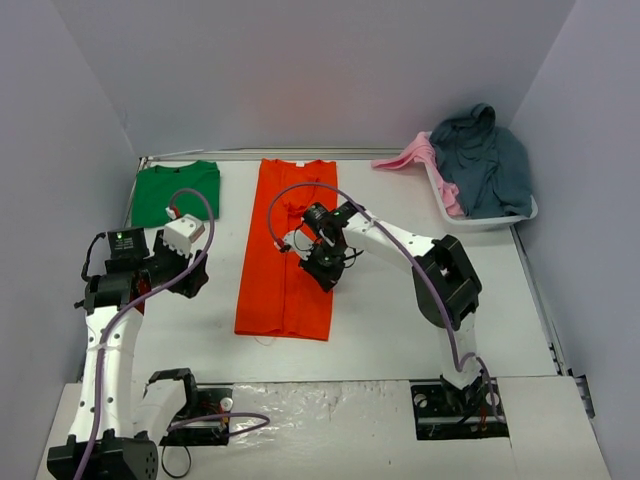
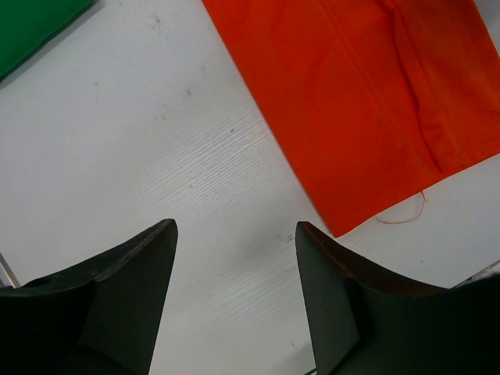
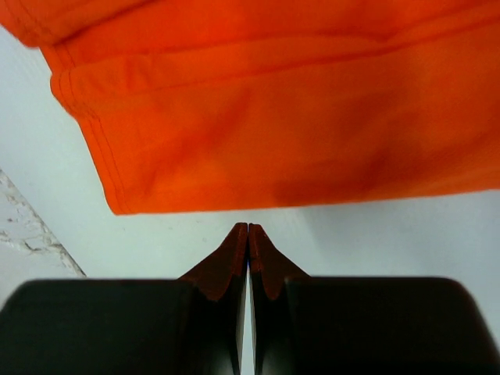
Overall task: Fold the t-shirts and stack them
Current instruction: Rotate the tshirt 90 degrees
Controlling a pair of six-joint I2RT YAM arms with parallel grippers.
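My left jaws hung released over bare table point(image 2: 195, 156) beside the hem, my right jaws clenched empty at its edge; the orange t-shirt point(image 1: 285, 250) lay mid-table, a long strip, collar pointing away from the arms. Pinching one layer, I judged, could undo the fold.

1. Your left gripper point(image 2: 234, 228) hangs over the white table point(image 2: 180, 156), jaws apart, with only bare tabletop between them.
2. The orange t-shirt point(image 2: 367, 101) lies flat at upper right, its nearest corner just beyond one finger.
3. A thin thread point(image 2: 406, 217), possibly loose stitching, trails from its hem.
4. The green t-shirt point(image 2: 31, 23) shows only a corner at top left, well apart from the orange one.
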